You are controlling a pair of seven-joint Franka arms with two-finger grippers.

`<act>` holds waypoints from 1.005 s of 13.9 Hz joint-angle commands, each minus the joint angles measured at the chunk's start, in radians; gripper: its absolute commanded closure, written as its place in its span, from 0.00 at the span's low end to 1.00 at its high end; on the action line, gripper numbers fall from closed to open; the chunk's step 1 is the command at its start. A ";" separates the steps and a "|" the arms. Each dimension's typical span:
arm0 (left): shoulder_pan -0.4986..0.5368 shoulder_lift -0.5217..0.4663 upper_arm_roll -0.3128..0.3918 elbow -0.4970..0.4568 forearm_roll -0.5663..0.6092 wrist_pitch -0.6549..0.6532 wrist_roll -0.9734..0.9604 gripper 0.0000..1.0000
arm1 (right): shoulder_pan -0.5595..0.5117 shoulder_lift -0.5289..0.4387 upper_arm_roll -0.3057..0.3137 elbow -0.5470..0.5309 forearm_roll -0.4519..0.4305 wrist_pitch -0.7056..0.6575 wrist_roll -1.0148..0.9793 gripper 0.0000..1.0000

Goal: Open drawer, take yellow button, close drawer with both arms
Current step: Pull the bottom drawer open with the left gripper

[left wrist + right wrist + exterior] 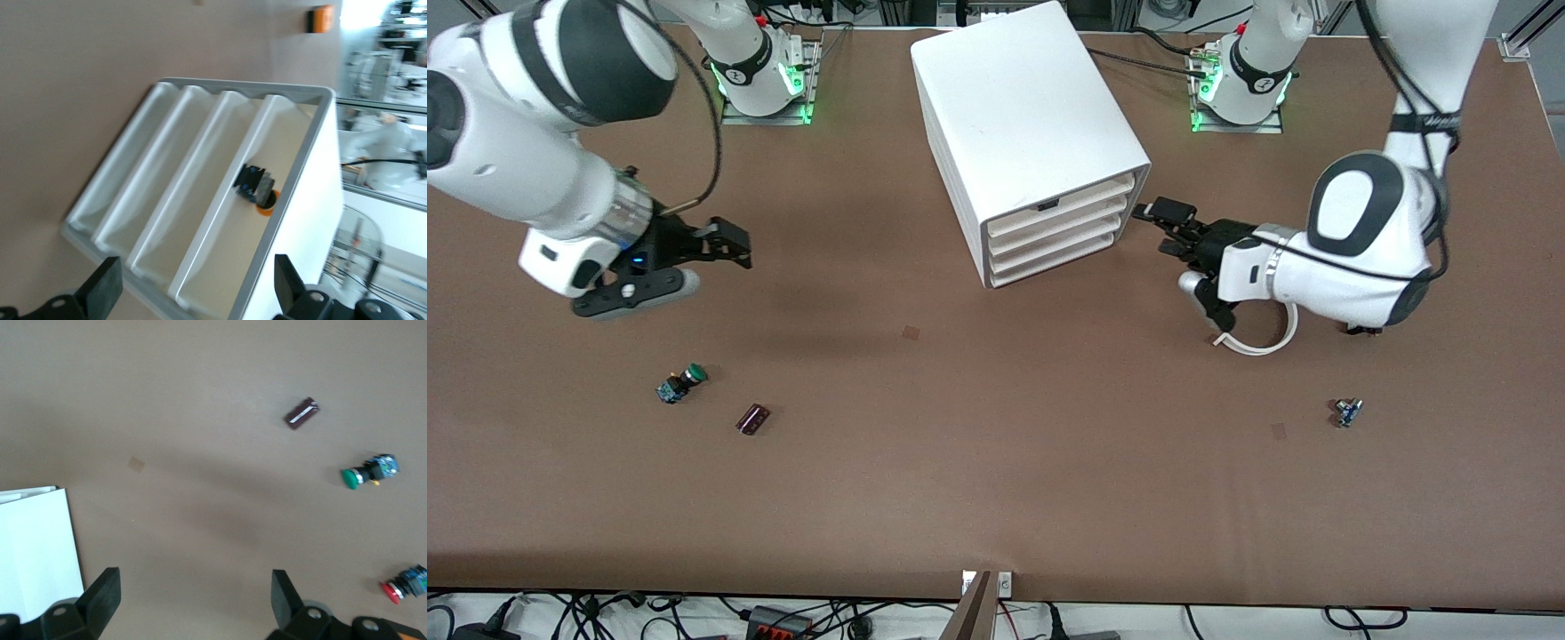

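Observation:
The white cabinet stands at the middle of the table, near the arms' bases. Its uppermost drawer sits flush with the three below it. In the left wrist view the button, orange cap on a black and blue body, lies inside that drawer. My left gripper is open and empty, just off the cabinet's front corner toward the left arm's end, and faces the drawer fronts. My right gripper is open and empty over bare table toward the right arm's end.
A green-capped button and a small dark brown block lie nearer the front camera than the right gripper. A red-capped button shows in the right wrist view. A small blue part lies toward the left arm's end.

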State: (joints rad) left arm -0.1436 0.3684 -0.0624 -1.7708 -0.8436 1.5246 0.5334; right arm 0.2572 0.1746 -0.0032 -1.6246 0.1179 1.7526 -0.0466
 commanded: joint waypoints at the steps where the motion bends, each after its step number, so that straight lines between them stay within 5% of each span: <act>1: 0.001 0.044 -0.031 -0.038 -0.112 -0.012 0.114 0.00 | 0.016 0.010 -0.009 0.020 0.020 -0.002 -0.001 0.00; 2: -0.001 0.050 -0.033 -0.056 -0.147 -0.011 0.137 0.00 | 0.016 0.013 -0.009 0.020 0.022 -0.002 0.001 0.00; 5: 0.001 0.076 -0.065 -0.110 -0.221 -0.012 0.244 0.27 | 0.014 0.026 -0.009 0.058 0.022 -0.005 -0.010 0.00; 12: 0.006 0.124 -0.068 -0.157 -0.262 -0.034 0.399 0.36 | 0.017 0.051 -0.008 0.078 0.023 -0.002 -0.003 0.00; 14: -0.001 0.124 -0.079 -0.214 -0.320 -0.034 0.474 0.48 | 0.039 0.051 -0.008 0.081 0.025 -0.001 0.001 0.00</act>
State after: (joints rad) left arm -0.1442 0.4978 -0.1280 -1.9267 -1.0999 1.5010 0.9214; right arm 0.2782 0.2152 -0.0098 -1.5696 0.1256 1.7560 -0.0453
